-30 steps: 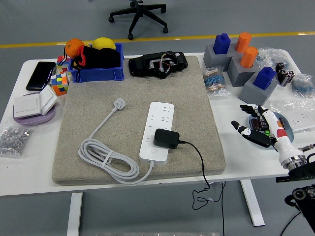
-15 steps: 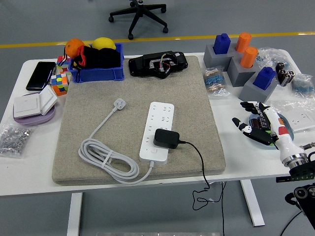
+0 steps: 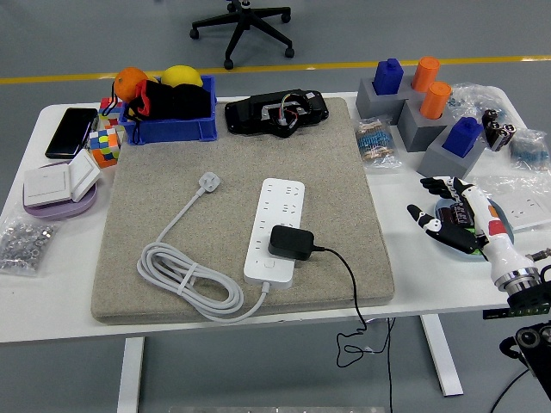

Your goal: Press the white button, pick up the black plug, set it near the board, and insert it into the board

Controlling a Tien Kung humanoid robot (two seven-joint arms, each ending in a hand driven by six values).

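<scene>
A white power strip (image 3: pixel 275 228) lies on the beige mat (image 3: pixel 172 181) in the middle of the table. The black plug (image 3: pixel 291 243) sits on the strip's near end, its black cord (image 3: pixel 351 284) trailing off the table's front edge. The strip's white cable (image 3: pixel 185 280) coils on the mat to the left. My right hand (image 3: pixel 448 219) hovers at the table's right side, fingers spread and empty, well right of the plug. My left hand is out of view.
A blue bin (image 3: pixel 168 120) with fruit, a phone (image 3: pixel 71 132), a puzzle cube (image 3: pixel 103 146) and a white switch (image 3: pixel 58 181) stand at the left. A black device (image 3: pixel 275 112) lies at the back. Grey blocks with blue and orange pegs (image 3: pixel 422 103) stand at the right.
My right hand has barely moved. Nothing else has moved.
</scene>
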